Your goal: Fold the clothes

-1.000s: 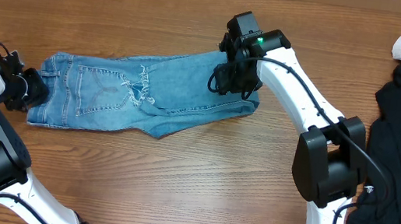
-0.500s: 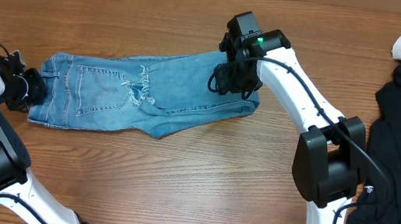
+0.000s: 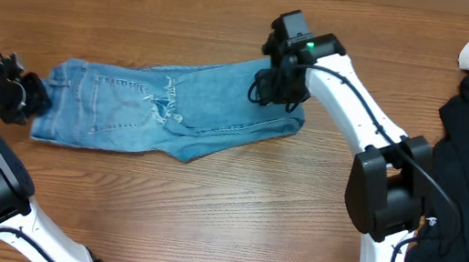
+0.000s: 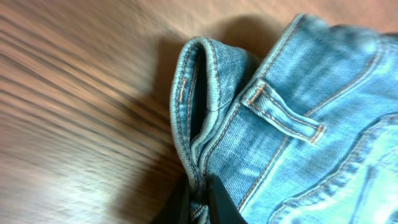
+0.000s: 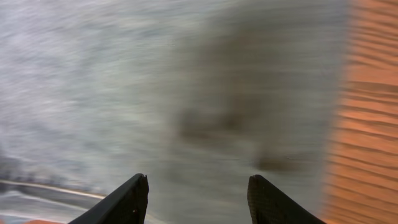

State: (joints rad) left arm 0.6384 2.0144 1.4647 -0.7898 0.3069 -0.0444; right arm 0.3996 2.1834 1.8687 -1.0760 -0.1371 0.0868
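The left fingers (image 4: 221, 208) are closed on the edge of the waistband (image 4: 186, 93) of the jeans (image 3: 127, 107). The jeans lie flat across the middle of the table (image 3: 205, 210), with the waist at the left and the folded legs at the right. Over that right end the right fingers (image 5: 127, 199) stand apart, open above the denim.

Overhead, bright even light falls from above. The counter (image 3: 205, 210) and jeans (image 3: 164, 107) are sharp, with thin soft shadows at the cloth's edge and under the arms. The left wrist view is crisp on the denim stitching, with deep shadow inside the waistband fold and blur-streaked wood at left. The right wrist view is a grey smear with a dark patch; only the right end effector (image 5: 198, 190) reads cleanly.
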